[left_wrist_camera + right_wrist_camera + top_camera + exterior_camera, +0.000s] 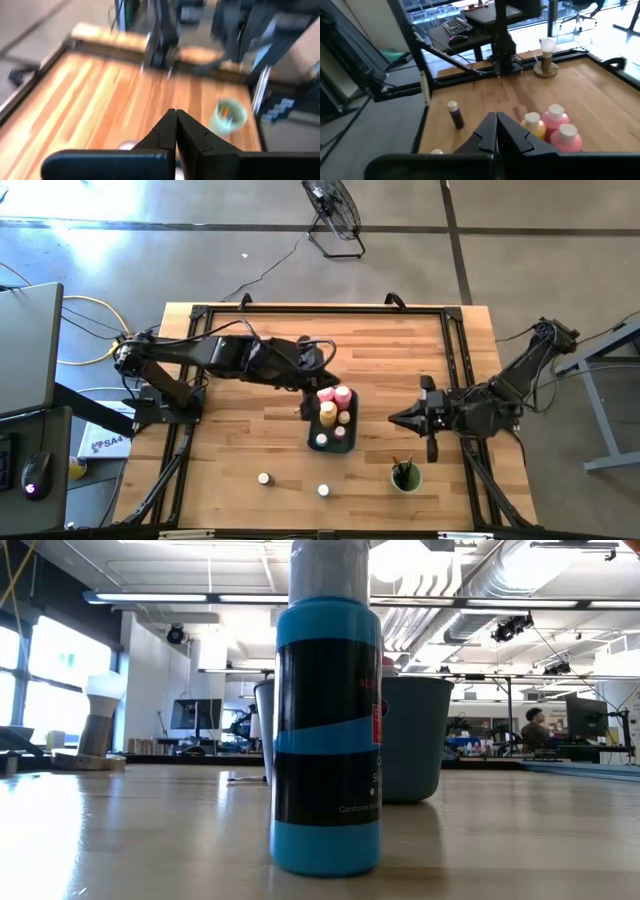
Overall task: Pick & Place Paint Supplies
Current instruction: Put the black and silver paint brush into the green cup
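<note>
Blue bottle [326, 730] nearest, upright on bench [220, 440]. Two loose jars [264, 478] out front, likely awaiting pickup. Left tool [303, 409] beside tray [316, 432], pressed together, holding nothing. Pink bottles [334, 395], yellow bottle [328, 413] gathered in tray. Right tool [394, 419] near green cup [405, 477] holding brushes [404, 467], pressed together, empty.

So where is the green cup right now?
In the high view the green cup stands near the table's front edge on the right side, just in front of the shut right gripper, brushes inside.
</note>
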